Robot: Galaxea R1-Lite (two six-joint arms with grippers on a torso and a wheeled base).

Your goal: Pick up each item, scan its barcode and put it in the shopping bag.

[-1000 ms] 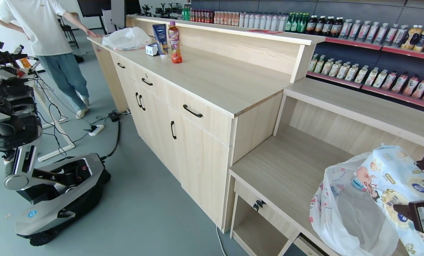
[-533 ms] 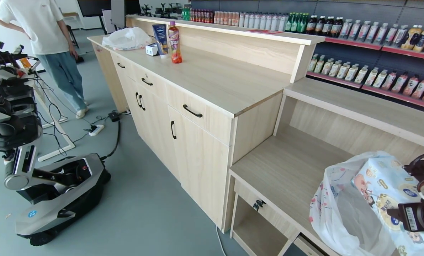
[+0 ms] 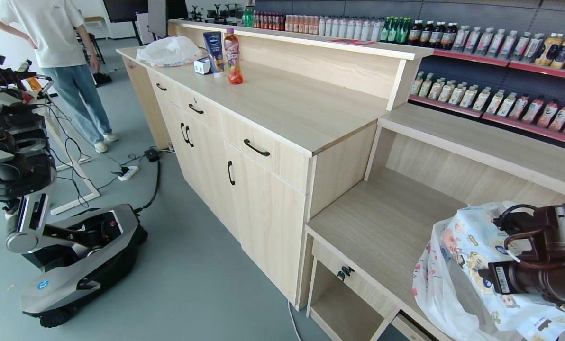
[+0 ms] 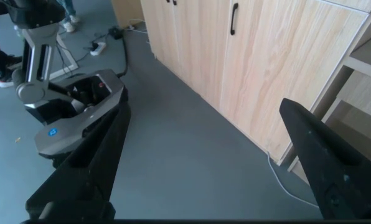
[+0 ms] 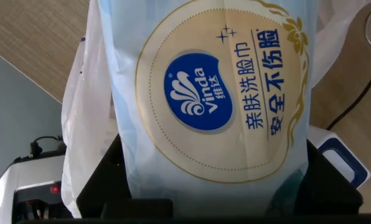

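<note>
My right gripper (image 5: 216,202) is shut on a light-blue printed tissue pack (image 5: 210,106), one dark finger (image 5: 108,177) on each side of it. In the head view the tissue pack (image 3: 472,255) hangs at the mouth of the white shopping bag (image 3: 432,289) on the low desk (image 3: 382,222); the bag's plastic (image 5: 79,130) lies beside and behind the pack. An orange drink bottle (image 3: 233,57), a blue tube (image 3: 214,52) and a small white box (image 3: 201,66) stand far off on the long counter (image 3: 287,109). My left gripper (image 4: 198,174) is open over the grey floor, holding nothing.
A second white plastic bag (image 3: 168,51) lies at the counter's far end. Another robot (image 3: 69,255) stands on the floor to the left, with cables and a power strip (image 3: 128,173) behind it. Shelves of bottles (image 3: 477,99) run along the back right.
My right arm has carried the tissue pack to the left and lower, into the bag's mouth. The person at the far end took a hand off the counter and stepped away.
</note>
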